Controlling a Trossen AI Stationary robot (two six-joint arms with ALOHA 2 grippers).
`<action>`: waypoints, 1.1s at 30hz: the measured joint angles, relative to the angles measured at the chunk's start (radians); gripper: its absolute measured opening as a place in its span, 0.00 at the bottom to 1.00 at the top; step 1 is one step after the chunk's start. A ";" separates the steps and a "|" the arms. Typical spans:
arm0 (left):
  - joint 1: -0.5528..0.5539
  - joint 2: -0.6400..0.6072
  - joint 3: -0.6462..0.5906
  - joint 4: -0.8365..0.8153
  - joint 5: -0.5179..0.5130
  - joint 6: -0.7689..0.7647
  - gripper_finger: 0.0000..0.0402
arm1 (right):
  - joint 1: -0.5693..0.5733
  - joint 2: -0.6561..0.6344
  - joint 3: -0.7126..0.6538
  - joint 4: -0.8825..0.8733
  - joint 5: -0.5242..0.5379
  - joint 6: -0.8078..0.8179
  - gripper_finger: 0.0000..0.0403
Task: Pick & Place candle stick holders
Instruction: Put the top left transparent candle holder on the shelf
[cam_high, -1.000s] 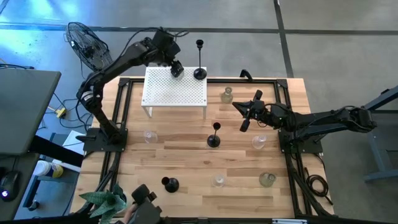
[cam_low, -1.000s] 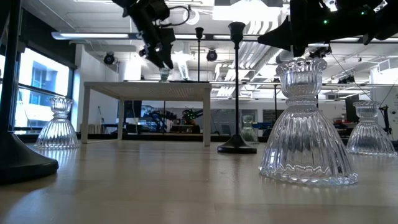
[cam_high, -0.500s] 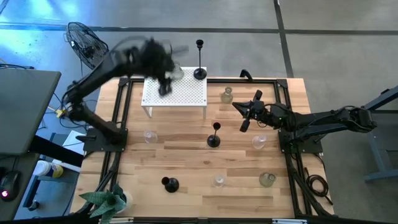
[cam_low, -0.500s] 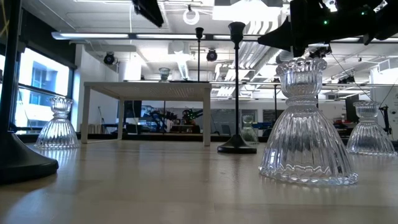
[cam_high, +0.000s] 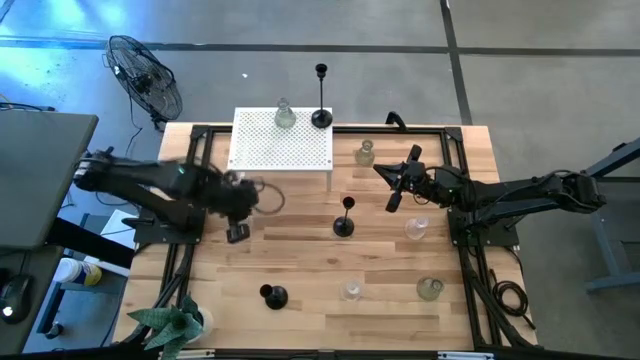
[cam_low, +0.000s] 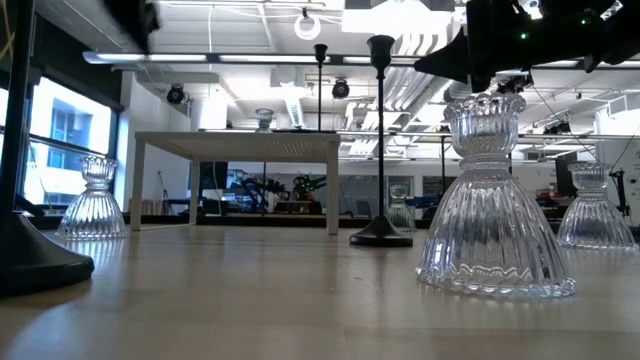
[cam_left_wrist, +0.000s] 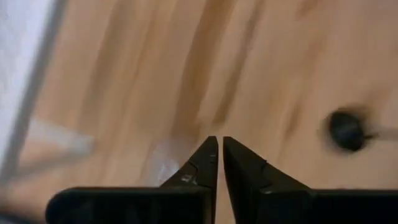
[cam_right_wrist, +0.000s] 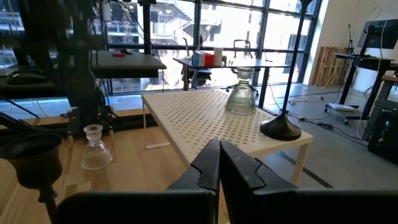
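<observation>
Left end effector (cam_high: 238, 232) empty; three black holders (cam_high: 344, 219), six glass (cam_high: 285, 115).

From overhead you look straight down on the whole bench (cam_high: 300, 250). Your low camera sits at bench height, facing the room. Both show the white perforated table (cam_high: 281, 140), as does your right wrist camera.

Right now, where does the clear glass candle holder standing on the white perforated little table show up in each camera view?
High view: clear glass candle holder at the far edge of the white perforated little table.
Low view: on the tabletop, left of centre.
Left wrist view: not in it.
Right wrist view: on the table, centre.
Shared landmark: tall black candle stick holder beside it, also and.
</observation>
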 joint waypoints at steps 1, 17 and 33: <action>-0.020 -0.004 -0.042 -0.014 -0.006 -0.044 0.04 | 0.000 0.000 0.000 0.000 0.000 0.002 0.00; -0.029 -0.013 -0.227 -0.001 0.009 -0.246 0.43 | 0.000 0.000 0.000 -0.001 0.000 0.001 0.00; 0.235 -0.012 -0.346 0.078 0.089 -0.069 0.82 | 0.000 0.000 0.000 -0.002 -0.042 0.001 0.00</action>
